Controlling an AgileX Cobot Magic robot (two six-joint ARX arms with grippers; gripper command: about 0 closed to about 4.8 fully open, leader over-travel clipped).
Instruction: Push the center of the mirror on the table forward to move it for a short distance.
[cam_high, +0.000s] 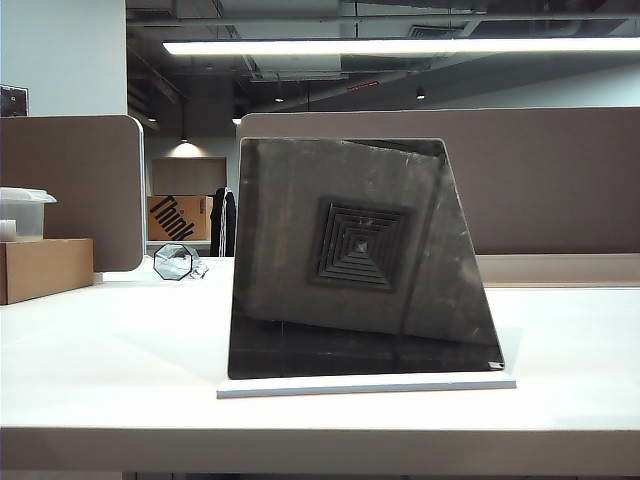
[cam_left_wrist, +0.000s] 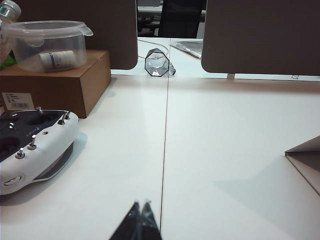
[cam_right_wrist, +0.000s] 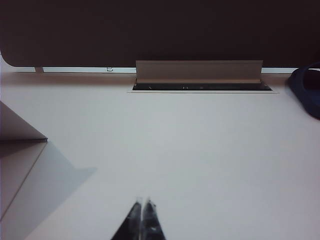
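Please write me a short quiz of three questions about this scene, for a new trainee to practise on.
1. True or false: the left gripper is touching the mirror.
2. What stands on the cardboard box? A) a clear plastic container with a lid B) a red mug C) a stack of books
3. Fill in: the mirror leans back on a thin white ____ on the table.

Key: 1. False; both it and the right gripper are shut, over bare table. 2. A. 3. base plate.
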